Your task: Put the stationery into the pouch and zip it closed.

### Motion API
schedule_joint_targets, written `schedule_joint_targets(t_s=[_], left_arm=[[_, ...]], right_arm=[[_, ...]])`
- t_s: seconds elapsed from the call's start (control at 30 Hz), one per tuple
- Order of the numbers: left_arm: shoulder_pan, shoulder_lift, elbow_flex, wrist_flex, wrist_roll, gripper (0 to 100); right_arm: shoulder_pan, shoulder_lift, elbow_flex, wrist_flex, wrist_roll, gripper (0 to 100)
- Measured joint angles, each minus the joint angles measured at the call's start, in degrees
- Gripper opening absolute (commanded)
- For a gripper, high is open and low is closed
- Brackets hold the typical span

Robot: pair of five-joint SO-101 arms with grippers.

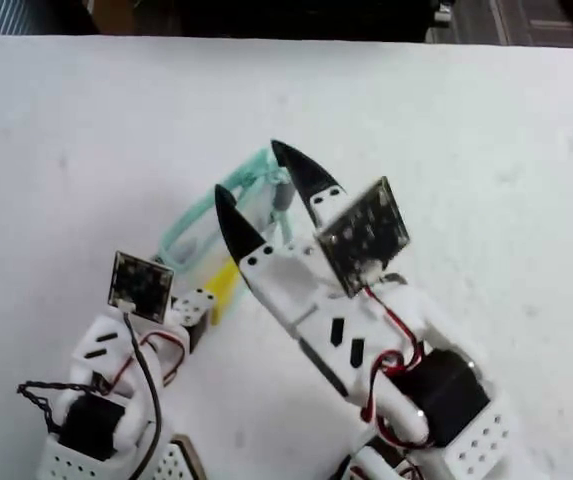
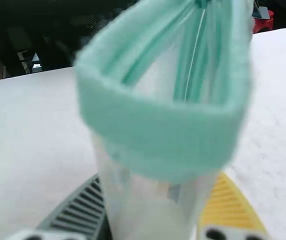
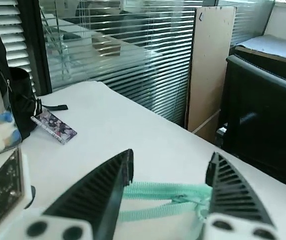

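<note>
My left pincer (image 2: pixel 157 200) is clamped on the pouch (image 1: pixel 209 225), a clear plastic one edged in mint-green fabric. From my left wrist, I see its clear wall pinched between my grey finger (image 2: pixel 78 215) and my yellow finger (image 2: pixel 230 205), with the green band just beyond them. I cannot tell what is inside through the plastic.

From above, the pouch lies near the middle of the white surface (image 1: pixel 466 130). It runs away from my left pincer toward the far side, and its far end reaches my right pincer (image 1: pixel 246 168). That pincer stands apart, with its two black fingers spread to either side of the pouch's far end. From my right wrist, the green zipper tape (image 3: pixel 157 192) runs across the gap between those fingers, and a bunched bit of green sits just beside one of them. I cannot tell whether either finger is touching it.

Beyond my right pincer, a small printed card (image 3: pixel 54 126) lies flat on the surface, well apart from the pouch. A black bag (image 3: pixel 13 95) stands near the card at the surface's edge. Behind them are window blinds (image 3: pixel 133 50) and a pale board (image 3: pixel 210 70) propped upright.
</note>
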Motion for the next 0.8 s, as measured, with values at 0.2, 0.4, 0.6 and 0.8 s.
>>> schedule_joint_targets(t_s=[0.2, 0.4, 0.6, 0.8], left_arm=[[2.0, 0.0, 0.0, 0.0, 0.0, 22], [2.2, 0.0, 0.0, 0.0, 0.0, 22], [2.2, 0.0, 0.0, 0.0, 0.0, 22], [2.2, 0.0, 0.0, 0.0, 0.0, 22]], right_arm=[[0.0, 16.2, -13.5, 12.7, -3.7, 19.3], [0.0, 24.2, -27.3, 22.3, -29.3, 26.9], [-0.9, 24.8, -32.3, 27.9, -42.6, 30.1], [-4.7, 24.8, -32.4, 33.0, -47.1, 30.1]])
